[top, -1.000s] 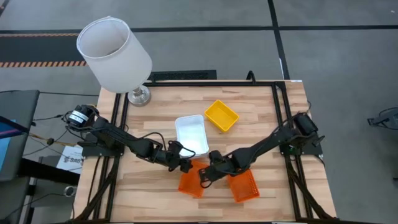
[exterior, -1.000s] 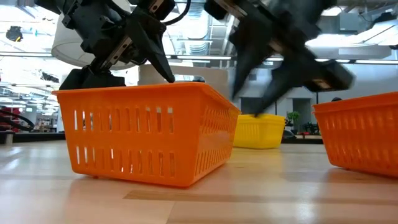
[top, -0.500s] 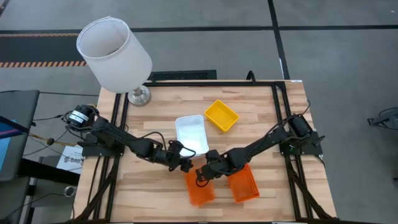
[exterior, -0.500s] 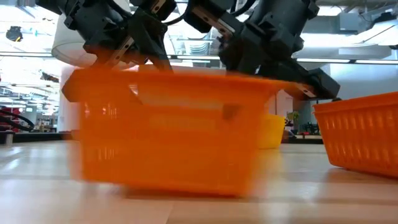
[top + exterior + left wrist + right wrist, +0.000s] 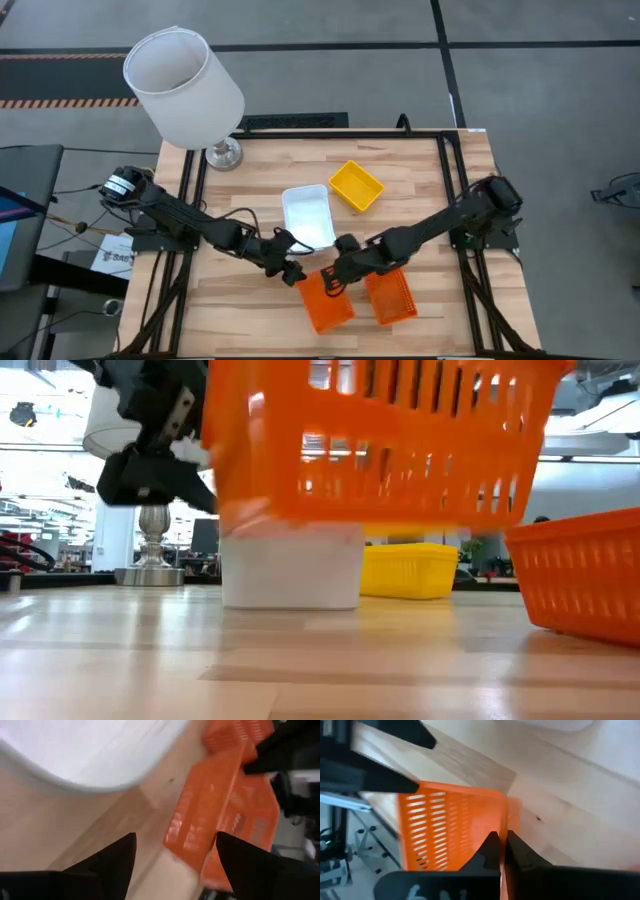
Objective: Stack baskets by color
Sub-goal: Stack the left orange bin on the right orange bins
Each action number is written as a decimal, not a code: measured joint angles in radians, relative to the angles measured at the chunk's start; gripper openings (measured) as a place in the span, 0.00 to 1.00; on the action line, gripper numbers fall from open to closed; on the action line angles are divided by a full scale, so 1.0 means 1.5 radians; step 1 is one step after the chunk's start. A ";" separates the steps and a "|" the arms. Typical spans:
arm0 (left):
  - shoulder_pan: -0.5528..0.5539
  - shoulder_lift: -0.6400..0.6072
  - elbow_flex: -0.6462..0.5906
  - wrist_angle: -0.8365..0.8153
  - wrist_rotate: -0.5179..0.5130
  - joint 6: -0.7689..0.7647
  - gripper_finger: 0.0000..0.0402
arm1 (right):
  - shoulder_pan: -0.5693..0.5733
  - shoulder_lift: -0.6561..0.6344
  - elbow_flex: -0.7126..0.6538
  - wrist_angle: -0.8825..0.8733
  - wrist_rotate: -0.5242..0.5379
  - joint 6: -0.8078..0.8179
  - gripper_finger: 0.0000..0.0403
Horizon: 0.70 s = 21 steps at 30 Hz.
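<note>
An orange basket [image 5: 328, 303] hangs clear of the table near its front edge, with my right gripper [image 5: 336, 279] shut on it. In the low view this basket [image 5: 390, 440] floats tilted above the wood. My left gripper [image 5: 292, 272] stands open just to its left and touches nothing; its fingers [image 5: 117, 860] frame the basket [image 5: 220, 805] from a short way off. A second orange basket [image 5: 392, 297] rests on its bottom to the right. A white basket [image 5: 308, 217] and a yellow basket [image 5: 357, 186] sit farther back. My right gripper pinches the orange basket's wall at its rim [image 5: 505, 822], at the basket's far end, with one finger on either side of the wall. The fingers [image 5: 489, 851] slant down from the table's far right. The basket hangs below them, tilted and clear of the table.
A lamp with a large white shade [image 5: 183, 88] stands on its metal foot [image 5: 223, 155] at the table's far left corner. Black rails [image 5: 452, 190] run along the table's left, right and far edges. Bare wood lies at the near left.
My right gripper has shut on the orange basket's wall and risen, lifting the basket clear of the table. The basket has turned, tipped and shifted a little toward the second orange basket. My left gripper has stayed open beside it.
</note>
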State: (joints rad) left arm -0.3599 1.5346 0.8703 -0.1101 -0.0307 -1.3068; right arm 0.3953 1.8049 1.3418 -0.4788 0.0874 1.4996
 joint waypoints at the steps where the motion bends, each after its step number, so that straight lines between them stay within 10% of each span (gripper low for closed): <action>1: 0.000 -0.010 0.000 0.004 0.000 0.010 0.65 | 0.003 -0.017 0.000 -0.014 0.009 -0.007 0.03; 9: 0.001 -0.105 0.000 0.039 -0.074 0.056 0.65 | 0.075 -0.154 0.000 -0.167 0.085 0.021 0.03; 21: 0.001 -0.175 0.001 0.037 -0.211 0.095 0.65 | 0.250 -0.206 -0.036 -0.467 0.118 0.343 0.02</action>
State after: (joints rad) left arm -0.3584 1.2724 0.8711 -0.0541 -0.3466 -1.1641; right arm 0.7696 1.4959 1.2882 -1.1799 0.2638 2.0135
